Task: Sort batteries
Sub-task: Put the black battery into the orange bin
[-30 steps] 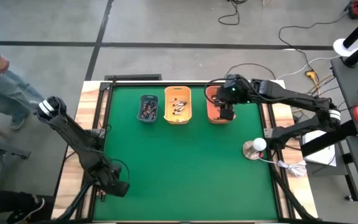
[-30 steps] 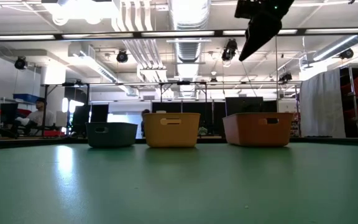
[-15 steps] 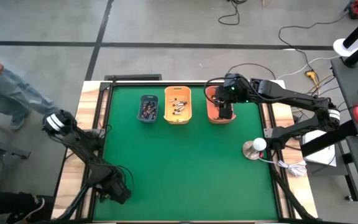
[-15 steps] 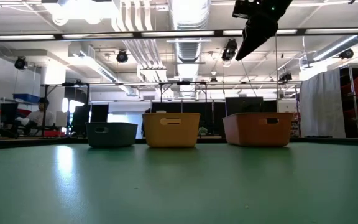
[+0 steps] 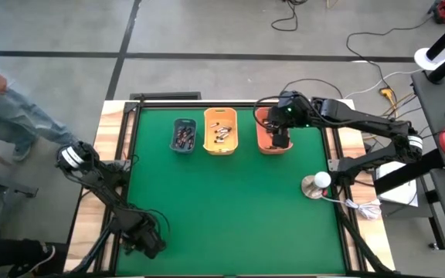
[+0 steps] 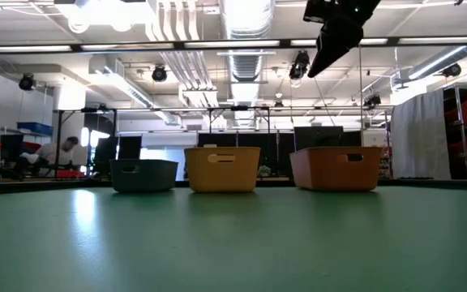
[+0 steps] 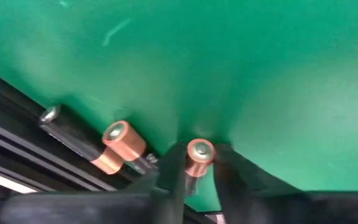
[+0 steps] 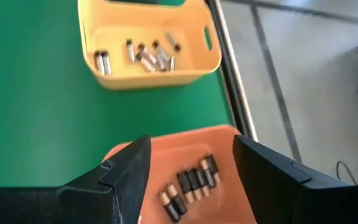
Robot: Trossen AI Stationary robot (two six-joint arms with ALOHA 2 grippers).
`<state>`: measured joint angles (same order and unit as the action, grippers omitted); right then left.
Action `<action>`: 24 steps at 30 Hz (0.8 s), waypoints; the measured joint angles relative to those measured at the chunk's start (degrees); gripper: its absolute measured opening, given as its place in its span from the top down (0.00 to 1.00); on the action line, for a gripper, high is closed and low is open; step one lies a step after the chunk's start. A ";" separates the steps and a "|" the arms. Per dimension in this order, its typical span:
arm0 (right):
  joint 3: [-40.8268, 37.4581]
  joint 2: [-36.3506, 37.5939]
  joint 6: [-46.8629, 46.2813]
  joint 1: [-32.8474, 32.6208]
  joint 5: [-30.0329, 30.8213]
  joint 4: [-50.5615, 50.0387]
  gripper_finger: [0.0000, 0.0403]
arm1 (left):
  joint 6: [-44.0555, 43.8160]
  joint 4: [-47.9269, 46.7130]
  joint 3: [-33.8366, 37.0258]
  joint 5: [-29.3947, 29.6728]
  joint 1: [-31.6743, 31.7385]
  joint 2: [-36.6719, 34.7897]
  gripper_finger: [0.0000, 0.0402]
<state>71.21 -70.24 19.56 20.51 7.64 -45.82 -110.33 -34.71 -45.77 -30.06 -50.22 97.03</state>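
Fingers of your left gripper (image 7: 199,177) pinch a copper-topped battery (image 7: 199,154) at the counter's near left corner, with another battery (image 7: 98,144) beside it along the edge. Your right gripper (image 8: 190,163) hangs with fingers apart over the orange bin (image 5: 267,130), which holds batteries (image 8: 190,182). You're mid-pickup; next, lift clear and carry it toward the right bin.

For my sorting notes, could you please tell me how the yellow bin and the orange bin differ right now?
The yellow bin holds small, scattered cells; the orange bin holds larger dark cells lying side by side in a row. The right tool hangs open above the orange bin, while nothing hangs over the yellow bin. The yellow bin stands mid-row, the orange bin at the right end. Both are rectangular plastic bins.
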 joint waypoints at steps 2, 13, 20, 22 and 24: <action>1.47 0.00 0.39 0.00 0.00 -0.08 0.45 | 0.53 -0.61 0.27 0.47 0.00 -0.09 0.92; 10.03 0.11 -5.55 -2.92 -6.75 8.69 0.47 | 6.02 -13.34 -2.06 21.18 2.92 -5.98 0.93; 4.84 -0.72 -15.00 -8.21 -18.60 21.09 0.49 | 16.03 -15.01 -7.34 50.76 9.28 -12.54 0.93; 3.22 -1.53 -17.22 -10.28 -18.73 22.52 0.50 | 20.74 -13.18 -8.54 59.26 11.35 -14.24 0.93; 2.69 -3.36 -18.91 -12.88 -18.81 23.48 0.49 | 26.74 -8.75 -9.37 66.29 13.48 -15.80 0.93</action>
<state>73.91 -73.60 0.65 7.63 -11.17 -22.34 -83.59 -43.46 -55.14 36.23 -36.74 81.23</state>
